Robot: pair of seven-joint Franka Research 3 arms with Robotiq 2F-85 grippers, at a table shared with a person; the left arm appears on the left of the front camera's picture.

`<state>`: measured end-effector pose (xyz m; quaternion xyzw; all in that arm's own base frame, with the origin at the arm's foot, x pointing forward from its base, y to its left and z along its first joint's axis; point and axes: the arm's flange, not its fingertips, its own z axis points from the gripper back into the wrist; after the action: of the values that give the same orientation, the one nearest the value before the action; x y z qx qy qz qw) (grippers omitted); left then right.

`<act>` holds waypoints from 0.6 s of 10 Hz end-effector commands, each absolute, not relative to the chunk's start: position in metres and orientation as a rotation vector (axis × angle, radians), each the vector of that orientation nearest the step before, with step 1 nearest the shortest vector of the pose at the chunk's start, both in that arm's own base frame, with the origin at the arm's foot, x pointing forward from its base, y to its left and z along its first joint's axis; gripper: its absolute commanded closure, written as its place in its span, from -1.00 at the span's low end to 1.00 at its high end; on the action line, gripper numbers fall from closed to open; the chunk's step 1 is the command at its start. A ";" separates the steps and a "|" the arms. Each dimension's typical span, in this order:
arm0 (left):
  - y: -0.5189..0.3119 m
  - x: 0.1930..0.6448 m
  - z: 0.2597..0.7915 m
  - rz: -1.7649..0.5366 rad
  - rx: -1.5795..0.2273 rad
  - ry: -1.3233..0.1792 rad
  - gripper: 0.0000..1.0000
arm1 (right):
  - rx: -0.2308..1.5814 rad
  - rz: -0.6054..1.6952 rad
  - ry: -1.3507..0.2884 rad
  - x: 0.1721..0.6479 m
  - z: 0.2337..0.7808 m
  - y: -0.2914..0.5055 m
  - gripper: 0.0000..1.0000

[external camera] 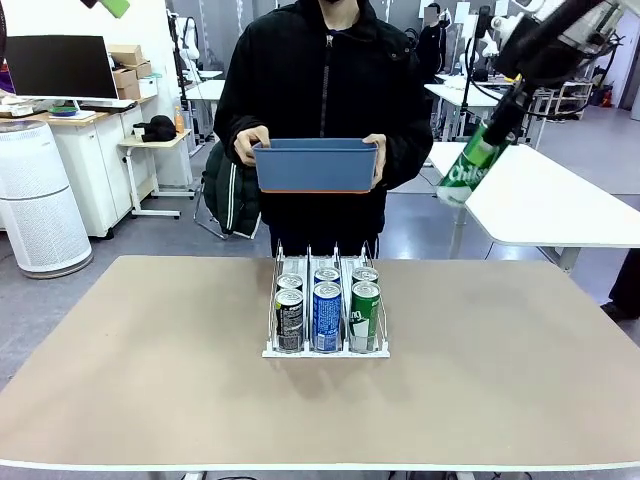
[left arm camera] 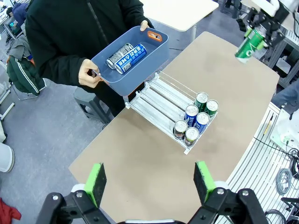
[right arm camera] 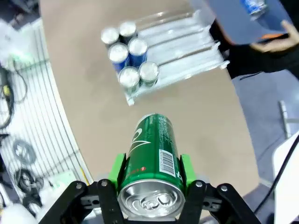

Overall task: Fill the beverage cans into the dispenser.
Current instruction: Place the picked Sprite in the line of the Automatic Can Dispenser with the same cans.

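The white wire dispenser stands mid-table, each of its three lanes holding two beverage cans at the near end: black, blue and green. High at the right, my right gripper is shut on a green Chilsung can, tilted, off the table's far right side. In the right wrist view that can points toward the dispenser. My left gripper hangs open and empty, high above the table, looking down on the dispenser.
A person at the far edge holds a blue bin in both hands just behind the dispenser. A black can and a blue can lie in that bin. A white table stands at the far right.
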<state>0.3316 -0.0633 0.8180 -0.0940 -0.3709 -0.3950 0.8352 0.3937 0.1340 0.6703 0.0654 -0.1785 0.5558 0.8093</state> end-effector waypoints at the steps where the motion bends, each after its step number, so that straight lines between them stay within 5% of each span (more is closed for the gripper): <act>1: -0.063 0.332 0.817 -0.832 -0.201 -0.783 -1.00 | 0.046 1.297 -0.430 0.364 0.642 0.140 -0.16; 6: -0.063 0.332 0.817 -0.832 -0.201 -0.783 -1.00 | -0.082 1.598 -0.303 0.304 0.569 0.207 -0.16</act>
<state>0.3317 -0.0633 0.8181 -0.0940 -0.3710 -0.3949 0.8352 0.3082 0.2066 0.5733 -0.0299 -0.1273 0.6935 0.7085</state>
